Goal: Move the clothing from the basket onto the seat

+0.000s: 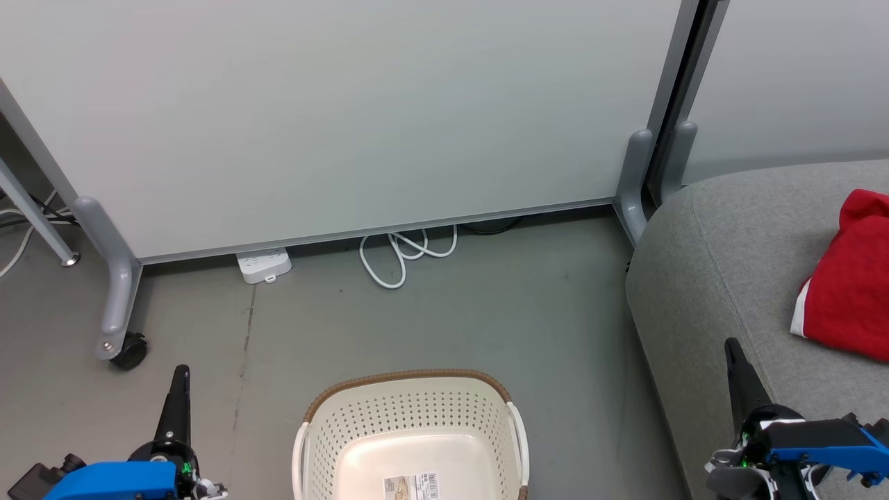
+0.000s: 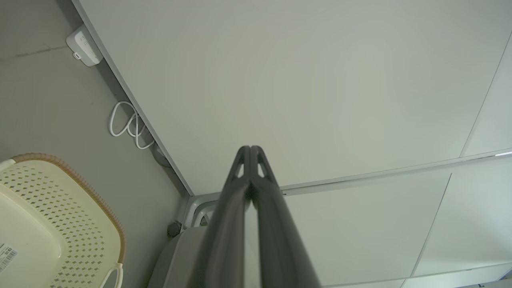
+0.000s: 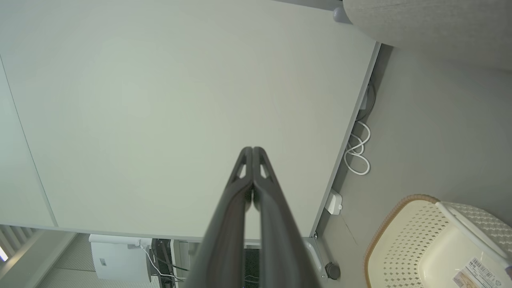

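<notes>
An oval cream basket with holed sides and a brown woven-look rim stands on a grey floor, at the bottom middle of the head view. Its pale bottom shows, with a printed label stuck on it.

To the right of the basket, and apart from it, is a large grey fabric seat with a rounded corner. Red clothing with white trim lies crumpled on top of the seat, well to the right of the basket and cut off by the picture's edge.

Behind the basket stands a wide pale partition panel on grey legs. At its foot, beyond the basket, a white cable lies in loops. A white power strip sits beyond the basket and to the left. A black caster wheel sits further left.

The left pincer hangs to the left of the basket, its two dark fingers pressed together and holding nothing. The right pincer is to the right of the basket, in front of the seat's near edge, also pressed together and holding nothing.
</notes>
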Tool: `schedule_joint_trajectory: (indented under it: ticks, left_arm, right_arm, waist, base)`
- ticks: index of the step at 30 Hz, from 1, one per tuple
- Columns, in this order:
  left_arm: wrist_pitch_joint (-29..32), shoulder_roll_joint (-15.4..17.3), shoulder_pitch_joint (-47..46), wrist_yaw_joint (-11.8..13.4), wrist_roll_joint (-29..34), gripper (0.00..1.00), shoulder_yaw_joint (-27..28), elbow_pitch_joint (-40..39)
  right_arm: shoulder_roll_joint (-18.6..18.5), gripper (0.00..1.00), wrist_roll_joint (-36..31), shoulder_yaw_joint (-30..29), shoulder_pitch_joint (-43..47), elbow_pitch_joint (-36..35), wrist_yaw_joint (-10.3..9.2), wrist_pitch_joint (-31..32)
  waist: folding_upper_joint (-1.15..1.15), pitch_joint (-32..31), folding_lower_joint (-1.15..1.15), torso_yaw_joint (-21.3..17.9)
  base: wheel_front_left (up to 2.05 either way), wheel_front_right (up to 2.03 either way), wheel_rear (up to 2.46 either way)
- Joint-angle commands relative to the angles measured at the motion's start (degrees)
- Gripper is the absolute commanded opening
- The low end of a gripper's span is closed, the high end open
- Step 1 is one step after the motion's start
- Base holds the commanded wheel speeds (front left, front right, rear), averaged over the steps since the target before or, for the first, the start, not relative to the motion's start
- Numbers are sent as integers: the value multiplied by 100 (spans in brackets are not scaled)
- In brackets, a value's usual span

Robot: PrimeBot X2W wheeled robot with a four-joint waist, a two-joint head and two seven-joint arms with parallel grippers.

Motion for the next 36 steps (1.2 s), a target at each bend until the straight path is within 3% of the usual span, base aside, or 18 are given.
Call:
schedule_joint_trajectory:
  ticks: [1,26,36]
  left_arm:
    - [35,38,-87,-20,-112,0,40,-48]
    - [302,41,-113,-50,-1133,0,138,-80]
    - [307,41,-112,-51,-1128,0,135,-78]
  right_arm:
    - [24,0,135,-26,-83,-43,-2,52]
    - [60,0,1145,-161,-114,-88,-3,310]
    - [58,0,1131,-158,-113,-85,-3,314]
  waist:
    - [0,0,0,0]
    - [0,3,-1,6]
    - [0,3,-1,6]
  base:
    - [0,0,0]
    - [0,0,0]
    - [0,0,0]
